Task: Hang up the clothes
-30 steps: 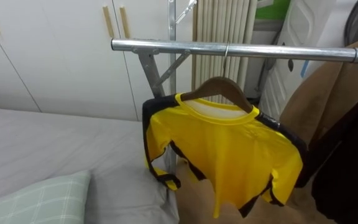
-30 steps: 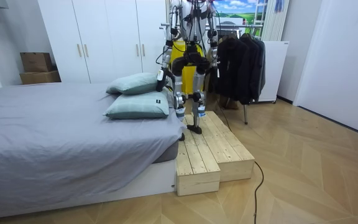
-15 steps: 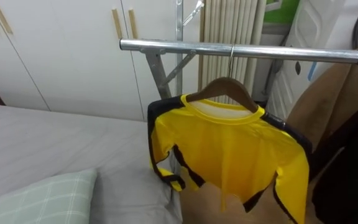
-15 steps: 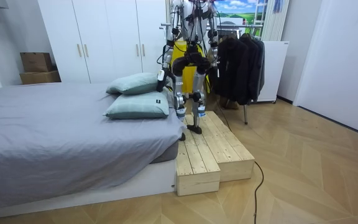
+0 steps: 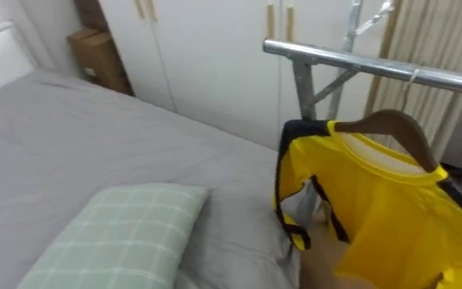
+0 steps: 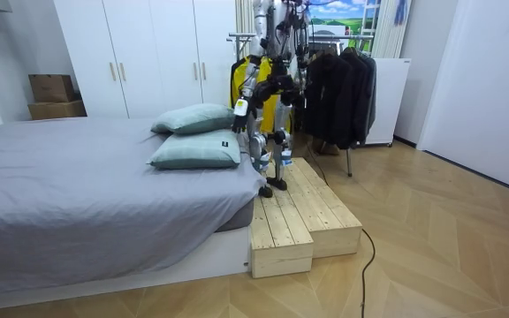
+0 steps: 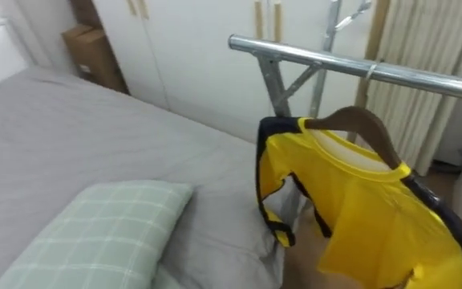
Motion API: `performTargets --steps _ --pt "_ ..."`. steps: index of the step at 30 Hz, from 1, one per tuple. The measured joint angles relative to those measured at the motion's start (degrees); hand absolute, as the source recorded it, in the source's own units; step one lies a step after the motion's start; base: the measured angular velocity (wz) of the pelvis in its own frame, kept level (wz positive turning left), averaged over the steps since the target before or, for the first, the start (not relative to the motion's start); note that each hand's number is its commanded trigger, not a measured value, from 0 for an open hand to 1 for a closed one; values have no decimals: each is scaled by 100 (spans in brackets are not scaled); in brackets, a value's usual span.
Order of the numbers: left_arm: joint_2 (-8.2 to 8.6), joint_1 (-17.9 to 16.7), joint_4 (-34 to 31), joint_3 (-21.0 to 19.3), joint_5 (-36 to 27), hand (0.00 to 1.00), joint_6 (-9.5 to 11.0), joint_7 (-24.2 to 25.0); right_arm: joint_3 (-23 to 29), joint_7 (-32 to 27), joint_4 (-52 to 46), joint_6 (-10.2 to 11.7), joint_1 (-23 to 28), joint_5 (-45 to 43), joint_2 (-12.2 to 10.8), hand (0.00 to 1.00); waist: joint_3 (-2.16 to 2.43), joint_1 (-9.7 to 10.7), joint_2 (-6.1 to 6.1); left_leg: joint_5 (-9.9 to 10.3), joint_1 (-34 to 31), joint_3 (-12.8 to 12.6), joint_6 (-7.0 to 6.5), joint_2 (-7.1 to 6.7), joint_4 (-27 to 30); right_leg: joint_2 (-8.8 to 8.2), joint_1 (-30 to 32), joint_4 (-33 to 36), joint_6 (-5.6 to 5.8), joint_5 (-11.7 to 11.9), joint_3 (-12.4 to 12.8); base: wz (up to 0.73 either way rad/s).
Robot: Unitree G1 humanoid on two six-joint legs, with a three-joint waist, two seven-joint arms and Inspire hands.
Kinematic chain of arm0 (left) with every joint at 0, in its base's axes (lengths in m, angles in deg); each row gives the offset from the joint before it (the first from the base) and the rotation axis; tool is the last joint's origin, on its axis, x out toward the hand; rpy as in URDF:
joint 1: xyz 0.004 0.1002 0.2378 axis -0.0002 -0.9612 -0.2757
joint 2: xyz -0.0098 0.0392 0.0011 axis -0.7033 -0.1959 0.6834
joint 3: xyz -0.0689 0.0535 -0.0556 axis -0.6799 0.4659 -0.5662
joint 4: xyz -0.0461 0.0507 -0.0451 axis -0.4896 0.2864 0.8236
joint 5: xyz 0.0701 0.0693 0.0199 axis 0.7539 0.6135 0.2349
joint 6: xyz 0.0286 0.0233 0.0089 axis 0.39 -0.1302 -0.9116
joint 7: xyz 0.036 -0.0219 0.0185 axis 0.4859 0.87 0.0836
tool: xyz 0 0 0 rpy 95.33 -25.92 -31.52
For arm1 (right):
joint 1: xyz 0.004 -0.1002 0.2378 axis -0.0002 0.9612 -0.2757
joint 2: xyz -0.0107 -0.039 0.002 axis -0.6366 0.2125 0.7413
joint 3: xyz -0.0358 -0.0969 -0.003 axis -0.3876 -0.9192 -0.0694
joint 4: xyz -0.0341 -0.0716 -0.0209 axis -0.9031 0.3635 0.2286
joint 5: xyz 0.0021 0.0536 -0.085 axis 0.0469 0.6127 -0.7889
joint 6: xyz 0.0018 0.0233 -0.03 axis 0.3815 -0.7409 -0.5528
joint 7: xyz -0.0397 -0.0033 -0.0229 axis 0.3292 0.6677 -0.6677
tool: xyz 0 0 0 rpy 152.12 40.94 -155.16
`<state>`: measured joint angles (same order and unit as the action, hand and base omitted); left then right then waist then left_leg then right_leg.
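Yellow shirt (image 5: 375,217) hangs on wooden hanger (image 5: 391,124), hooked over metal rail (image 5: 335,58), beside bed (image 5: 95,136). Shirt sits skewed, one shoulder drooping past hanger end. Likely risk: jolt to rack lets it slide off. Hands (image 6: 239,112) low by body, left one open; right too small, cannot tell state. Robot stands on narrow wooden platform (image 6: 299,212); misplaced step could tip it.
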<state>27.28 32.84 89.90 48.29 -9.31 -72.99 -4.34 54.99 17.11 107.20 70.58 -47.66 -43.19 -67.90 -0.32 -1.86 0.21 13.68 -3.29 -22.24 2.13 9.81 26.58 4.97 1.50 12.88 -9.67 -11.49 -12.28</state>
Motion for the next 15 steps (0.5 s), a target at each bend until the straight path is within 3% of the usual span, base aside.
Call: performTargets --steps 1,4,8,10,12,13,15 --pt "1 3 -35 -9 2 0 8 42 36 16 1 -32 1 -60 3 0 -2 2 9 65 28 -89 41 77 102 -32 -33 3 -52 -17 -279 128" --pt "45 -96 -125 -38 -2 0 15 79 38 8 -42 -78 -4 -147 12 0 0 -28 23 166 211 -213 80 150 60 -81 -102 -7 -63 -110 -766 100" --pt "67 -188 -117 -20 -45 0 21 79 39 -63 -229 -104 15 -147 40 0 -3 -27 24 290 377 -327 153 123 -220 -96 -43 -8 -20 -164 -1196 66" --pt "63 -183 -80 -27 -15 0 67 78 42 -180 -259 -104 15 -130 29 0 13 -19 6 423 407 -382 189 48 -468 -133 5 -3 97 -226 -1482 58" --pt "73 -177 -15 -85 -14 0 165 86 45 -231 -280 -106 12 -136 32 0 33 -58 44 425 408 -378 183 -52 -618 -265 -9 68 192 -259 -1666 52" --pt "74 -175 6 -102 -11 0 165 99 53 -276 -288 -110 17 -129 54 0 31 -20 42 420 414 -294 165 -76 -653 -335 -39 111 337 -246 -1839 59" --pt "74 -174 20 -110 -14 0 161 103 95 -364 -241 -120 62 -138 76 0 35 25 -2 407 434 -112 139 -132 -701 -415 -158 108 497 -252 -2065 66"
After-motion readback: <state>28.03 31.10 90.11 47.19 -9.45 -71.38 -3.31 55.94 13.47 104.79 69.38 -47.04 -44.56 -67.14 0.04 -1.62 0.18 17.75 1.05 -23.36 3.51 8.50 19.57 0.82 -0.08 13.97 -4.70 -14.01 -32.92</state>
